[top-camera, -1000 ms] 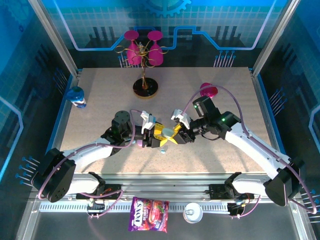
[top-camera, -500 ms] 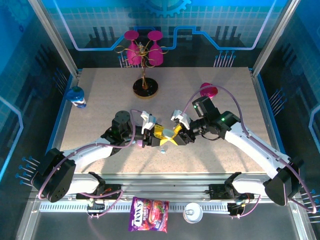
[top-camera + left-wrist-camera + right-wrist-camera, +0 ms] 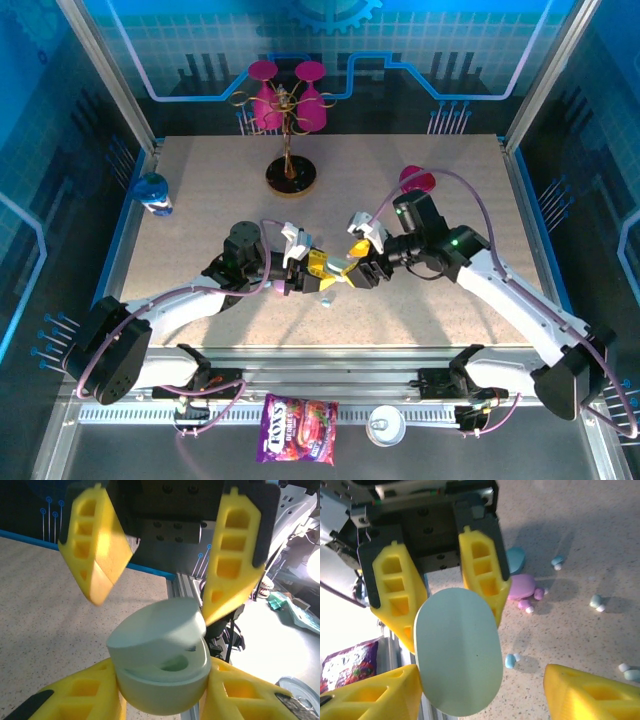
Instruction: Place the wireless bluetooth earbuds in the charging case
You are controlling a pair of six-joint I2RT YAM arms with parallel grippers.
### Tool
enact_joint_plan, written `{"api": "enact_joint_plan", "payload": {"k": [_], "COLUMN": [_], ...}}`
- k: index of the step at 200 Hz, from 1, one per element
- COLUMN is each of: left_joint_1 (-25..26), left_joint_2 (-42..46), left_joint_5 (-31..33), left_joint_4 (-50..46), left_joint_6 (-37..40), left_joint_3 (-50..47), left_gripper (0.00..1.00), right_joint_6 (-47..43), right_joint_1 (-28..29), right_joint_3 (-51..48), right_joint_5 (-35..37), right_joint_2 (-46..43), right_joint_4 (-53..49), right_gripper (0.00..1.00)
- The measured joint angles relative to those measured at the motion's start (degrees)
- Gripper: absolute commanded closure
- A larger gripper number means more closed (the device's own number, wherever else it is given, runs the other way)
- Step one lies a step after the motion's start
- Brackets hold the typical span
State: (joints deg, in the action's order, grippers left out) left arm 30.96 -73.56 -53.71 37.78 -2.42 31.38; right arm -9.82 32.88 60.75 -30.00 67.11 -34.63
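**Case gripped, earbuds loose on the bench**

A pale green, pebble-shaped charging case (image 3: pixel 160 655) is held in the left hand (image 3: pixel 162 700), its lid slightly ajar. Tiny earbuds are scattered apart on the speckled bench (image 3: pixel 580 530), among them a light blue earbud (image 3: pixel 510 660) and a pinkish earbud (image 3: pixel 526 606).

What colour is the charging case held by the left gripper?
The charging case is pale mint green, lid and base; clearest in the left wrist view.
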Motion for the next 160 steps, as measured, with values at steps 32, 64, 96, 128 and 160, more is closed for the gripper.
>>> {"api": "enact_joint_plan", "payload": {"k": [32,64,96,128,160], "left_joint_1": [0.35,0.35,0.35,0.33,0.0], "left_joint_2": [0.0,-0.07,-0.72,-1.07,-1.01], "left_joint_5": [-1.81,-2.14,-1.49,0.79,3.13], "left_joint_4": [1.42,4.76,9.33,13.92,17.68], "left_joint_6": [1.14,1.2,0.96,0.79,-0.07], "left_joint_3": [-0.02,-0.31,-2.01,-4.02,-4.72], "left_gripper": [0.75,0.75,0.75,0.75,0.75], "right_joint_6": [2.29,3.58,4.83,9.79,18.75], "right_joint_1": [-1.66,-1.79,-1.84,-3.5,-13.09], "right_joint_3": [-0.66,-2.14,-6.34,-13.16,-18.05], "right_joint_5": [2.58,2.56,1.31,-0.42,0.68], "right_joint_2": [-1.84,-4.04,-9.01,-16.2,-19.32], "right_joint_4": [3.67,6.03,11.04,20.15,27.56], "right_gripper": [0.27,0.11,0.0,0.0,0.0]}}
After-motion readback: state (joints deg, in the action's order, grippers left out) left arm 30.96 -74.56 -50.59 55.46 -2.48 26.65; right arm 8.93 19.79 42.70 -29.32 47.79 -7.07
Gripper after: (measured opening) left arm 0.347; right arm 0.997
